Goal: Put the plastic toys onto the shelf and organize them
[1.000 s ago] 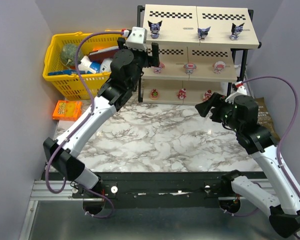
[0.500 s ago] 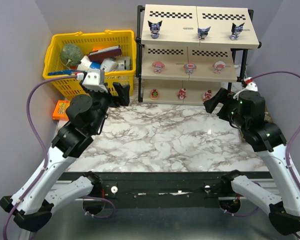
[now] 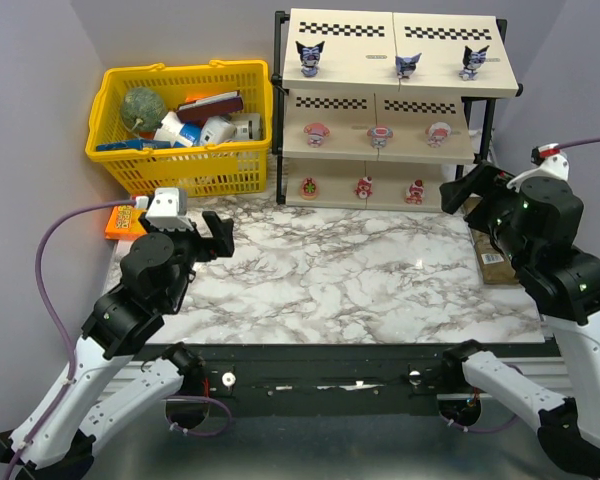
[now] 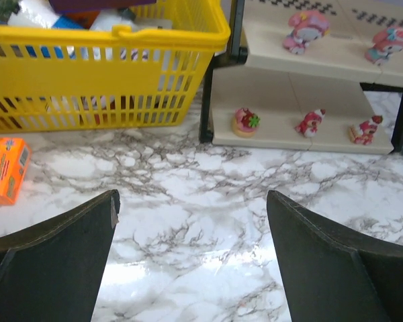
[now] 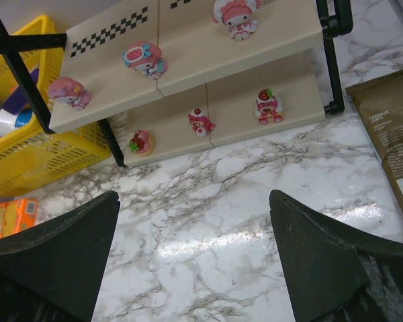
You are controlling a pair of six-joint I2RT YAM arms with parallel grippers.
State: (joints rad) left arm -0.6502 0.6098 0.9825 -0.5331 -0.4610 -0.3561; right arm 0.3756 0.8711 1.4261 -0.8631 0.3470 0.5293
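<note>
The shelf (image 3: pixel 345 50) stands at the back of the marble table with several plastic toys on it. Three dark pointed-ear toys (image 3: pixel 310 55) are on the top board, three pink-and-white ones (image 3: pixel 380 135) on the middle and three red-pink ones (image 3: pixel 364 186) on the bottom. My left gripper (image 3: pixel 220 233) hovers open and empty over the table's left side, well short of the shelf (image 4: pixel 282 100). My right gripper (image 3: pixel 463 186) is open and empty off the shelf's lower right corner. Each wrist view shows wide-apart jaws, left (image 4: pixel 191 196) and right (image 5: pixel 193 194), over bare marble.
A yellow mesh basket (image 3: pixel 200 170) of larger items stands left of the shelf. An orange packet (image 3: pixel 135 220) lies in front of it. A brown packet (image 3: pixel 495 255) lies at the table's right edge under my right arm. Grey walls close in left and right.
My left arm has swung back from the shelf's left end to the near left of the table. My right arm has drawn back to the right and risen.
</note>
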